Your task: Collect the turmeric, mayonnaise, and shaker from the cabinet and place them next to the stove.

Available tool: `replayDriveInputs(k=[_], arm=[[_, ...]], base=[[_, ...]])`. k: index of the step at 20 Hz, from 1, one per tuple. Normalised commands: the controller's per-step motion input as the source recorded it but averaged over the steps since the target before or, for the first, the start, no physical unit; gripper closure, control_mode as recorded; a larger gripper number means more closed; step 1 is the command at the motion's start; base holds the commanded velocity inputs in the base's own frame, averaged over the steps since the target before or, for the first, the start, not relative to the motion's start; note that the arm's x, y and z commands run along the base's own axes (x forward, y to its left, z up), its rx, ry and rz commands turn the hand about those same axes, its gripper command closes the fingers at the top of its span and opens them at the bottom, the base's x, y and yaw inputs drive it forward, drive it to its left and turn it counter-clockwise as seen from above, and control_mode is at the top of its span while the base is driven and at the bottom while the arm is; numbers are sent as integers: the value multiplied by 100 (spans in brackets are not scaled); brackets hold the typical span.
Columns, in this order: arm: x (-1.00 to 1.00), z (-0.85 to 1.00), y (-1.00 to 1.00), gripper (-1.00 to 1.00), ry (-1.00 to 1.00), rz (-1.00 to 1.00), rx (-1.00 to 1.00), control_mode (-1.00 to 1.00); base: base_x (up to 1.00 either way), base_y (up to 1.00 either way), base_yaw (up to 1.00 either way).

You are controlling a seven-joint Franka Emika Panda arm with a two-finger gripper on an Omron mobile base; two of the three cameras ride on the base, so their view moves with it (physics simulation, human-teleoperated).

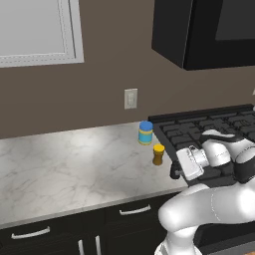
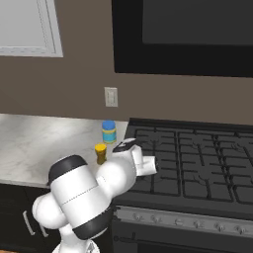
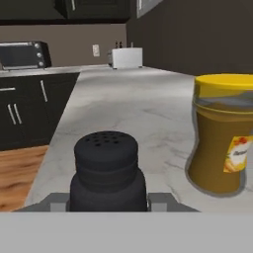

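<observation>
You see even, soft rendered light; the counter reads bright, the overhead cabinet dark; no glare, edges slightly coarse.

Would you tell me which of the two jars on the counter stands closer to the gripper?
The turmeric, the small orange jar with the yellow lid, is closer to the gripper. The wider, blue-lidded mayonnaise stands behind it, nearer the wall.

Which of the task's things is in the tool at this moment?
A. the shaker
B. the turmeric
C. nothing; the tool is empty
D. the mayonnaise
A. In the hand view the dark shaker sits right between the tool's fingertips, while the turmeric and the mayonnaise already stand on the counter beside the stove.
</observation>
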Motion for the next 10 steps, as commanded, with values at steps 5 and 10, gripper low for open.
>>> replayDriveInputs(k=[5,10], arm=[[16,-23,0,100,0,0,-2,-100],[2,-29,1,100,-2,0,0,-100]], base=[[0,0,0],[0,0,0]])
